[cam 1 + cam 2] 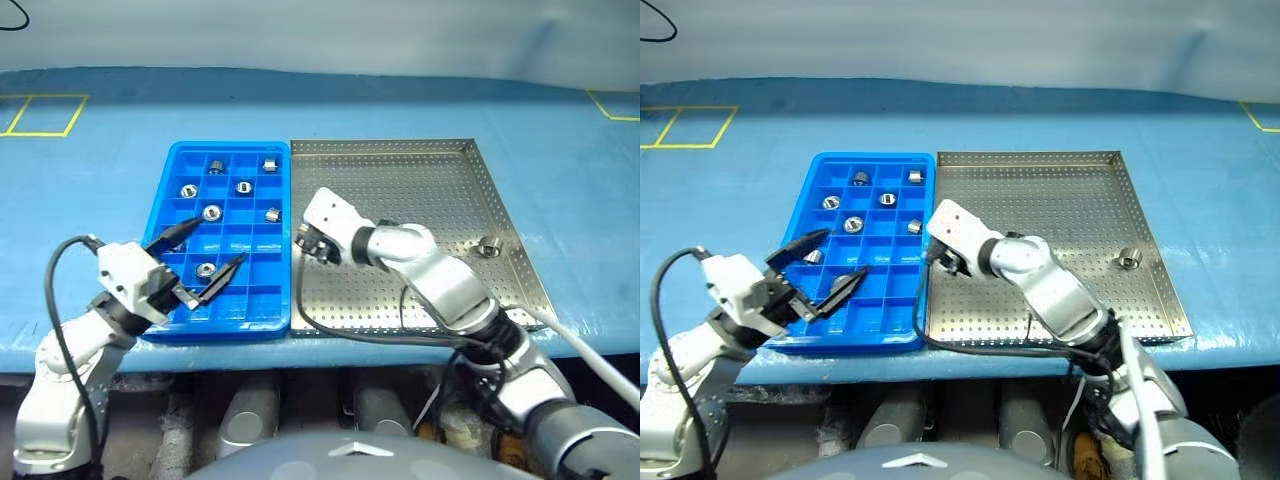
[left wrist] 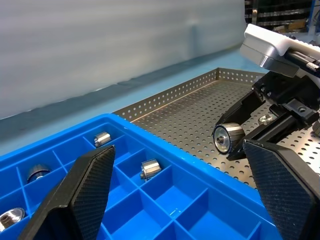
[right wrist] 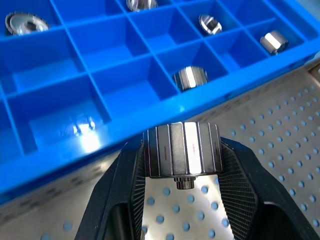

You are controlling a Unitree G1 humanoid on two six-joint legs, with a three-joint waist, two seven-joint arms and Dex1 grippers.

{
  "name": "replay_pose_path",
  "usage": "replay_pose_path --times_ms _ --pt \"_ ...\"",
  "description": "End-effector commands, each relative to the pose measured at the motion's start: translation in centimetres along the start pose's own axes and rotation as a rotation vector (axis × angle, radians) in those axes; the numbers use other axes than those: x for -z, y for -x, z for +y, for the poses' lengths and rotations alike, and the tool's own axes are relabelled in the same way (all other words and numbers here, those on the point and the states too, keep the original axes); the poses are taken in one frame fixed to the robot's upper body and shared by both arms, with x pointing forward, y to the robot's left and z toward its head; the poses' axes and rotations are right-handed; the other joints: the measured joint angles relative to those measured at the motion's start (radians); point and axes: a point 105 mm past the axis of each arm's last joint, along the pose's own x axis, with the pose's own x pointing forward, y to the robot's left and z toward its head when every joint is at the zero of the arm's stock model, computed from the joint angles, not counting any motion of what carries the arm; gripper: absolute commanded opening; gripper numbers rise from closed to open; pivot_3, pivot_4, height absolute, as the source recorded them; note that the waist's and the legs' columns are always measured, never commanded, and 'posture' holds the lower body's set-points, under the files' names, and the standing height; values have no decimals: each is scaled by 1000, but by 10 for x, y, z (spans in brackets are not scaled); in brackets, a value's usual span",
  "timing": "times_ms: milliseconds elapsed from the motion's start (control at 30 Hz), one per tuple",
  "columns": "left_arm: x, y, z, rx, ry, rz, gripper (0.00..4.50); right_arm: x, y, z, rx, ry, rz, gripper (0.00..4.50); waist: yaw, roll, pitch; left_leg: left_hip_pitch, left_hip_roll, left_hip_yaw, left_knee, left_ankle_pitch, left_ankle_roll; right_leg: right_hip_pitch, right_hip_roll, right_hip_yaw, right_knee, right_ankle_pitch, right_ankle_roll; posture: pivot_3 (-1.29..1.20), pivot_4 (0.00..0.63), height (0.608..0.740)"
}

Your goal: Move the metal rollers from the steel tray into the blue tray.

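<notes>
One roller (image 3: pixel 182 150) sits pinched between the two black fingers of our right gripper (image 3: pixel 183 172), jaws half closed against its ribbed sides, its axis lying across the fingers so the stub end shows beneath. We hold it low over the steel tray (image 1: pixel 440 160), at the tray's nine o'clock edge, just beside the wall of the blue tray (image 1: pixel 176 160). That placing makes sense to us: the blue rim must be crossed before the piece can be dropped into a compartment.

Our left gripper (image 1: pixel 205 262) hangs wide open and empty over the six o'clock end of the blue tray, fingers spread above the near compartments. We judge it is kept off to the side so that the right arm has room.

Moving outward, the blue tray lies at nine o'clock of the steel tray, the two touching along their long sides. Eight rollers (image 1: pixel 211 212) already rest in it, each in its own compartment, mostly toward the twelve o'clock half. One roller (image 1: pixel 488 245) remains on the perforated floor, near the three o'clock rim, well apart from our right gripper. By our reckoning, the task is nearly done.
</notes>
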Motion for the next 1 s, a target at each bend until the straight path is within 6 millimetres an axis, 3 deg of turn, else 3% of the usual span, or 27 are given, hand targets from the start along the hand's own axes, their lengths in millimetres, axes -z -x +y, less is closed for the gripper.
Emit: replay_pose_path --times_ms 33,167,400,567,1000 --pt "-18 8 1 -26 -41 -52 4500 -28 -5 -14 91 5 -94 1739 7 0 0 0 0 0 0 0 0 0 0 0 0 0 0 226 150 740" --pt "-18 13 0 -36 -33 -43 4500 -35 -24 -10 69 -23 -119 1739 23 0 0 1 -1 -2 0 0 0 1 0 -2 0 -1 0 244 150 740" --pt "-16 15 -1 -44 -24 -32 4500 -29 -49 1 6 -64 -106 1739 29 0 0 3 -1 -1 -4 2 -3 1 1 -2 1 -1 -2 255 150 740" --pt "-14 14 -3 -40 -12 -27 4500 -33 -58 11 -42 -76 -121 1739 28 0 0 3 0 -2 -6 3 -5 0 3 -2 1 -1 -4 261 150 740" --pt "16 20 -15 -52 65 69 4500 -41 -76 35 -129 -78 -153 1739 30 1 0 4 1 -4 -7 4 -7 0 5 -2 2 -5 -2 280 150 740"
